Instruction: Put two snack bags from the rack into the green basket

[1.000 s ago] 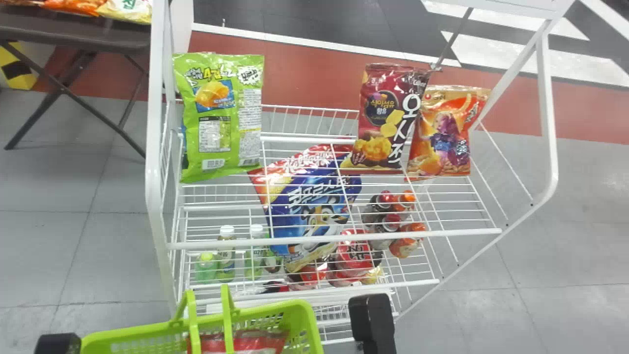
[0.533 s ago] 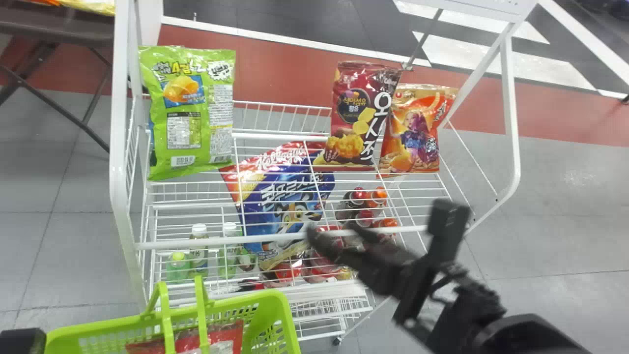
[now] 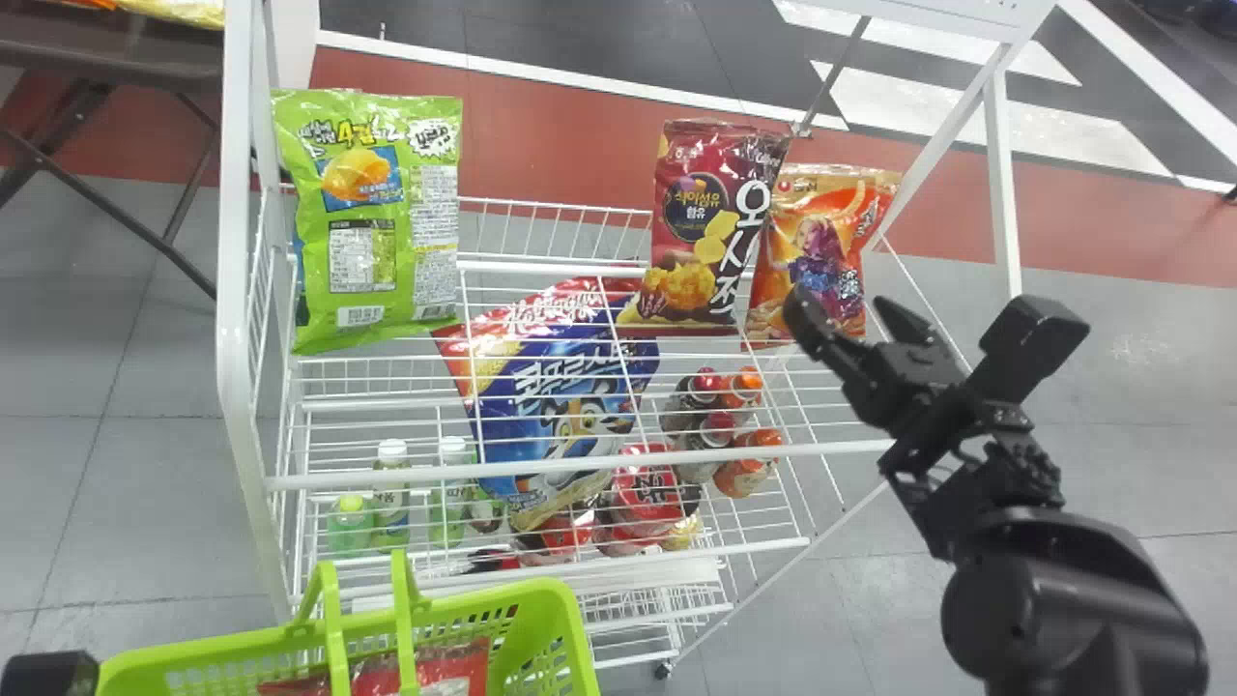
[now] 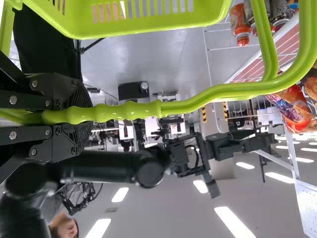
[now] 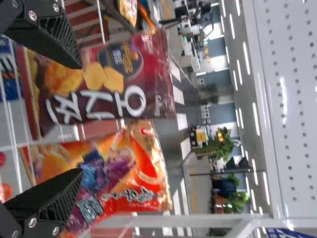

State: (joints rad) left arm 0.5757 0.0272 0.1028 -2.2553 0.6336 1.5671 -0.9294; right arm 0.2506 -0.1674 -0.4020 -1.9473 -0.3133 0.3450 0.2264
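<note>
My right gripper [image 3: 838,307] is open with nothing between its fingers, one fingertip over the lower part of the orange snack bag [image 3: 817,246]. In the right wrist view the gripper [image 5: 80,118] faces that orange bag [image 5: 124,171] and the maroon bag [image 5: 141,64] beside it. The maroon bag [image 3: 710,222] and a green bag [image 3: 377,222] stand upright on the rack [image 3: 580,464]; a blue bag [image 3: 556,396] leans lower. The left arm [image 3: 48,674] is at the bottom left; its gripper [image 4: 83,118] is shut on the handle of the green basket [image 4: 148,22]. A red bag [image 3: 435,669] lies inside the basket [image 3: 556,604].
The rack's white side frame [image 3: 235,290] rises at the left, and a slanting post [image 3: 1000,164] at the right. Bottles [image 3: 391,483] and cans [image 3: 705,420] stand on a lower shelf. A dark table [image 3: 106,48] stands at the far left.
My right arm has come in from the bottom right and risen to the orange bag. The head view has swung to the right. The left gripper still holds the basket.
</note>
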